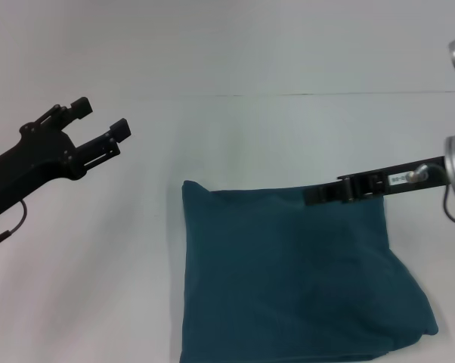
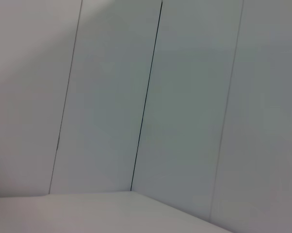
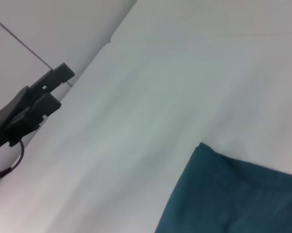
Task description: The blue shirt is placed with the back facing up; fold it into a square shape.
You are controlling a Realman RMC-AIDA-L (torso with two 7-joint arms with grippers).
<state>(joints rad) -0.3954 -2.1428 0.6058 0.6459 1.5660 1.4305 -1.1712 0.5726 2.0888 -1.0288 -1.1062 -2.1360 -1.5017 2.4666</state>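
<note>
Blue shirt (image 1: 288, 280), soft, limp, folded near the tabletop's (image 1: 99, 302) front edge, wants corner grips; left end effector (image 1: 99, 125) spread, right end effector (image 1: 322, 195) unreadable.

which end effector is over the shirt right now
The right end effector, reaching in over the far edge of the folded blue shirt. The left end effector hangs open off to the left over bare table, well clear of the cloth.

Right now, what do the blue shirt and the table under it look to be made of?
The blue shirt looks like soft matte knit cloth, probably cotton: it shows no shine, rounded folded edges and shallow creases. The table looks like a smooth, hard white surface, perhaps laminate or a painted board; its faint even sheen leaves that open. The left gripper hangs apart; the right gripper is over the shirt's far edge.
</note>
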